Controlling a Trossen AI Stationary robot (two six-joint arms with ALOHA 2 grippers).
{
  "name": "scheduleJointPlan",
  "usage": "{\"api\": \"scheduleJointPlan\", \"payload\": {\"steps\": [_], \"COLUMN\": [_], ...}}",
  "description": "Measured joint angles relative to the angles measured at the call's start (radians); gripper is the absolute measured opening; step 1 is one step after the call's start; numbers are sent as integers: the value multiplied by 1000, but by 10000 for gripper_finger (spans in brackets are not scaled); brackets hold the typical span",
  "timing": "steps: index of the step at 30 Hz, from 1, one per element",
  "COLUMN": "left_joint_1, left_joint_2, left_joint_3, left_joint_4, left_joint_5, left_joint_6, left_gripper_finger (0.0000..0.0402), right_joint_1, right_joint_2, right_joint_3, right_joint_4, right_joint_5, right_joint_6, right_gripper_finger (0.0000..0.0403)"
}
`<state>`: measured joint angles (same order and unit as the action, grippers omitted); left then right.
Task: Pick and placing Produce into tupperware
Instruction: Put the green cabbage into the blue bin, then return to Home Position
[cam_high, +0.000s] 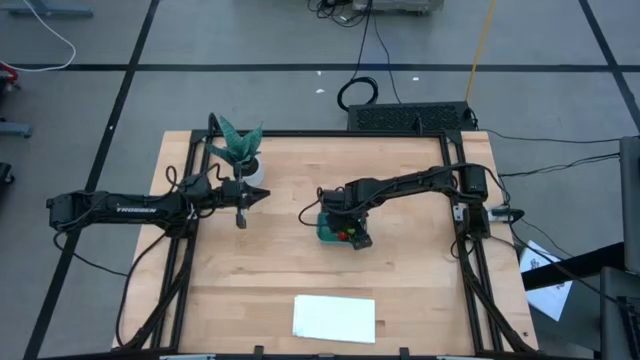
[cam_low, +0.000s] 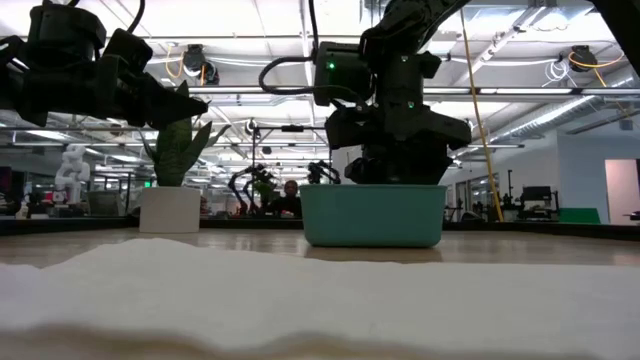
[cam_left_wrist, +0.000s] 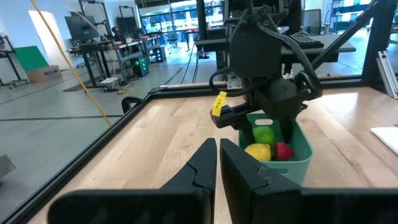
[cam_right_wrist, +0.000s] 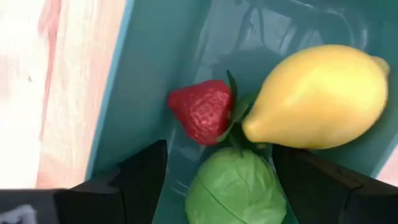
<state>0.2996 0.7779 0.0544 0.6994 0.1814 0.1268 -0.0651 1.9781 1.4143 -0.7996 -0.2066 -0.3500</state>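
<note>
The teal tub (cam_high: 324, 236) sits on the table's middle, and all three toy pieces lie in it: the yellow lemon (cam_right_wrist: 320, 96), the red strawberry (cam_right_wrist: 202, 111) and the green ball (cam_right_wrist: 233, 186). They also show in the left wrist view: lemon (cam_left_wrist: 258, 152), ball (cam_left_wrist: 263, 135), strawberry (cam_left_wrist: 284, 150). My right gripper (cam_right_wrist: 219, 155) is open and reaches down into the tub (cam_right_wrist: 143, 81), a finger on either side of the green ball. My left gripper (cam_left_wrist: 218, 163) is shut and hangs in the air left of the tub (cam_left_wrist: 292, 167), near the plant. My right gripper comes from above, pointing down into the tub, with its open fingers (cam_right_wrist: 146, 171) on either side of the green ball, which rests on the tub's floor. I cannot tell whether the fingers touch the ball.
A spiky green plant in a white pot (cam_high: 243, 158) stands at the far left of the table, close to my left gripper (cam_high: 242, 212). A flat white sheet (cam_high: 335, 318) lies near the table's near edge. Bare wood surrounds the tub (cam_low: 372, 215).
</note>
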Motion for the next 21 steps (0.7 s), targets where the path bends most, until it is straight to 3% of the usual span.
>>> {"api": "scheduleJointPlan", "payload": {"steps": [13,17,21], "left_joint_1": [0,0,0], "left_joint_2": [0,0,0], "left_joint_3": [0,0,0], "left_joint_4": [1,0,0], "left_joint_5": [0,0,0], "left_joint_6": [0,0,0], "left_gripper_finger": [26,26,26], "right_joint_1": [-1,-1,-16], "right_joint_2": [-58,-89,-116], "right_joint_3": [2,2,2], "right_joint_4": [0,0,7], "right_joint_5": [6,78,80], "right_joint_6": [24,24,37], "right_gripper_finger": [281,281,274]}}
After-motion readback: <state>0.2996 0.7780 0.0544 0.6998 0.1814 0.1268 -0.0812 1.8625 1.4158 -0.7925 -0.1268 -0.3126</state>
